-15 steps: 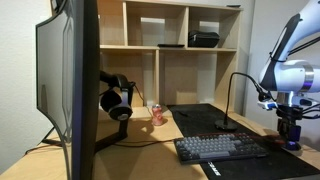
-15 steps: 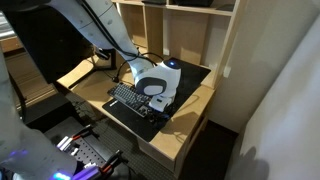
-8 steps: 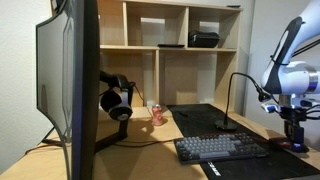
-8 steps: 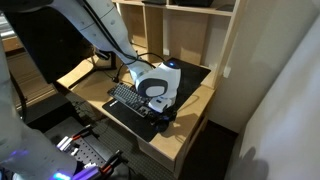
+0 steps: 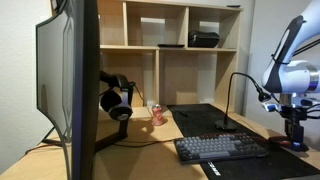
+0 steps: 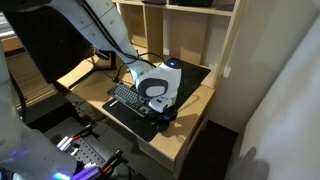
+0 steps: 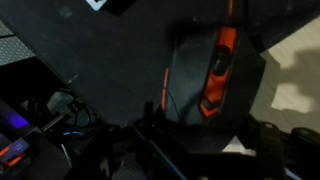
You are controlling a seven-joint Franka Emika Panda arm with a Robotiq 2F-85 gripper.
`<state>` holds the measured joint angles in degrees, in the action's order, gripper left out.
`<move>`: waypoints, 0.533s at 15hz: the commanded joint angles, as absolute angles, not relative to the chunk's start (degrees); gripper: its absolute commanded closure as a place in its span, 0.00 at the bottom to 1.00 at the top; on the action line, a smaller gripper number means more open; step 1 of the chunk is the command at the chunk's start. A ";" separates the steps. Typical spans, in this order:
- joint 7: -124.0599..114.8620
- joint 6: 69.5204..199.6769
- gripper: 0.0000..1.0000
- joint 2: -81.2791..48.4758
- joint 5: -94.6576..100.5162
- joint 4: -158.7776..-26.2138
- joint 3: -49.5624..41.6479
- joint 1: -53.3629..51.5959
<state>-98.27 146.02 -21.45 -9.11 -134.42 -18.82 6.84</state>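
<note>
- The claw [image 7: 200, 128] is being held low over the mouse [image 7: 208, 75], with its jaws set wide apart about the mouse's rear flanks. The wrist view is dark, so contact is being judged rather than plainly seen.
- The mouse is being judged light, rigid and smooth-shelled, and therefore slippery. Hold is best taken low on its two long sides, away from the orange-trimmed buttons on top.
- The mouse is being shown directly beneath the claw, its front pointing away from the wrist camera.
- It is being carried by the black desk mat [image 7: 100, 60], close to the mat's edge where the pale desk [image 7: 290, 95] is showing.
- In an exterior view, the keyboard [image 5: 220, 148] is being seen near it on the same mat.
</note>
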 commanded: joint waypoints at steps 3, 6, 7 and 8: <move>-96.22 151.97 0.50 -21.50 -10.70 -135.02 -17.16 8.13; -89.40 151.23 0.50 -20.38 -15.94 -135.30 -13.61 10.86; -87.17 151.86 0.50 -20.52 -17.40 -135.29 -12.98 11.20; -84.78 151.18 0.50 -20.42 -19.39 -135.12 -12.10 11.87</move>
